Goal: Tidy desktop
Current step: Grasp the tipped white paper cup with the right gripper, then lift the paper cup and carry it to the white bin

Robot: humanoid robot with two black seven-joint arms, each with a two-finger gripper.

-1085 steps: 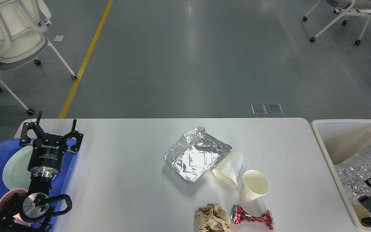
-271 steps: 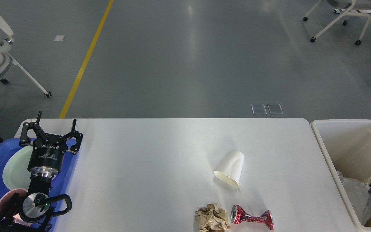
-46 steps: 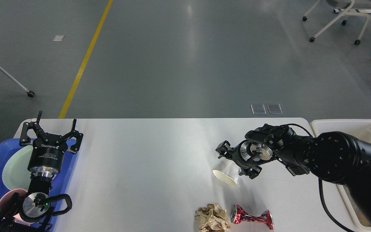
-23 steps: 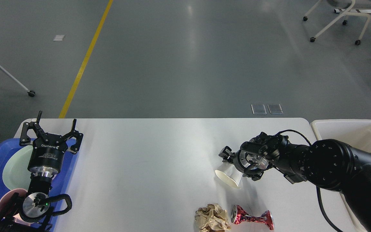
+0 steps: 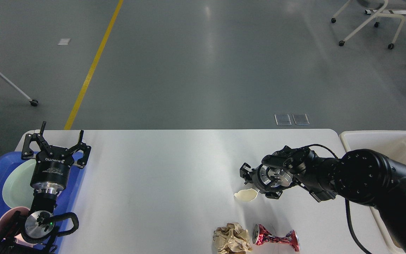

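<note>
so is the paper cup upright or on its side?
On its side: the paper cup shows its oval mouth facing the camera, its body hidden behind the right claw.

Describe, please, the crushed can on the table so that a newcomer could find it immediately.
Start at the white desktop and follow its near edge towards the right. The crushed can lies there on its side, right of a crumpled brown paper ball. It alone is shiny red metal, pinched at the waist.

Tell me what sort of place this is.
Probably a robot test lab or workshop: a bare grey floor with a yellow line, wheeled office chairs, and a white desktop set with rubbish.
</note>
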